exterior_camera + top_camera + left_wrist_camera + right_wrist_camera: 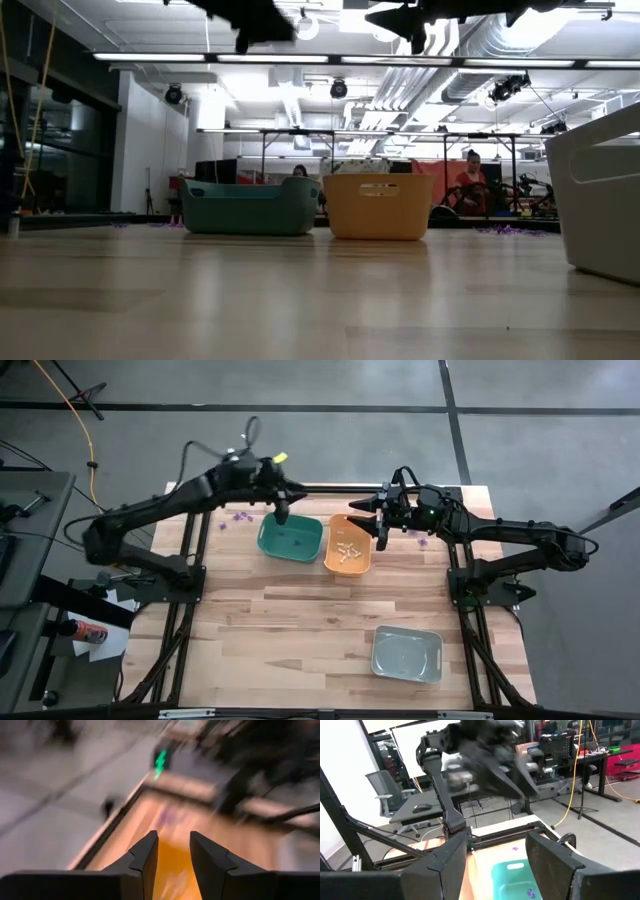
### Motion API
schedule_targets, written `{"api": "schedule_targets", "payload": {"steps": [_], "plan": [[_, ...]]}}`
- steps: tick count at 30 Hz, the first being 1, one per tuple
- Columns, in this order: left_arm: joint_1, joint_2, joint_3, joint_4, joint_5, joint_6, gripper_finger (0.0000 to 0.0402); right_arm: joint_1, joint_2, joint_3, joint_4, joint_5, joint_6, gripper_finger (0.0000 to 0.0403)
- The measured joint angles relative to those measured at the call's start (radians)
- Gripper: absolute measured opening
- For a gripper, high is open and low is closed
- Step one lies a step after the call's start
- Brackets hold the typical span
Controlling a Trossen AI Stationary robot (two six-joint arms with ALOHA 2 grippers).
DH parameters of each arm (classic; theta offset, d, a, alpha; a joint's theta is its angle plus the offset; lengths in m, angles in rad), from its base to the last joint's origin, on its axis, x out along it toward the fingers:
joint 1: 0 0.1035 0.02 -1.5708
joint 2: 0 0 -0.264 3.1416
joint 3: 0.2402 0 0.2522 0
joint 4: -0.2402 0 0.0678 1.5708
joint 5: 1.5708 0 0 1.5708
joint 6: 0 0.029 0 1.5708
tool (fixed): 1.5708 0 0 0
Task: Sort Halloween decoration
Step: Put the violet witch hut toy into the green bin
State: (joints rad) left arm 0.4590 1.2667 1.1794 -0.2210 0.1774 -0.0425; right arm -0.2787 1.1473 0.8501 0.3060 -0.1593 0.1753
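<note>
A: Is that a white label on the orange bin (380,207)?
B: No, a handle slot. Left fingers (145,857) spread, empty, over the green bin (291,538); purple trinkets (238,517) lie on the worktop (300,620) beside them.
A: Right?
B: Right gripper (381,536) part open, empty, at the orange bin's rim; whitish pieces (348,552) inside.

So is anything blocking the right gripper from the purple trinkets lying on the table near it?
Nothing visible does. The right gripper hangs open over the orange bin's far end, and the purple trinkets lie on bare table just beside it, outside the bin. The left gripper is away over the green bin.
</note>
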Motion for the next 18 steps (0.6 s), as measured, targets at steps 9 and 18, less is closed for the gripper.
{"api": "schedule_targets", "payload": {"steps": [9, 18], "plan": [[-0.126, -0.131, -0.332, 0.523, 0.109, -0.168, 0.0099, 0.000, 0.000, 0.000, 0.020, -0.016, 0.000, 0.0199], [-0.169, -0.133, -0.351, 0.560, 0.078, -0.087, 0.0099, 0.000, 0.000, 0.000, 0.020, -0.016, 0.000, 0.0199]]}}
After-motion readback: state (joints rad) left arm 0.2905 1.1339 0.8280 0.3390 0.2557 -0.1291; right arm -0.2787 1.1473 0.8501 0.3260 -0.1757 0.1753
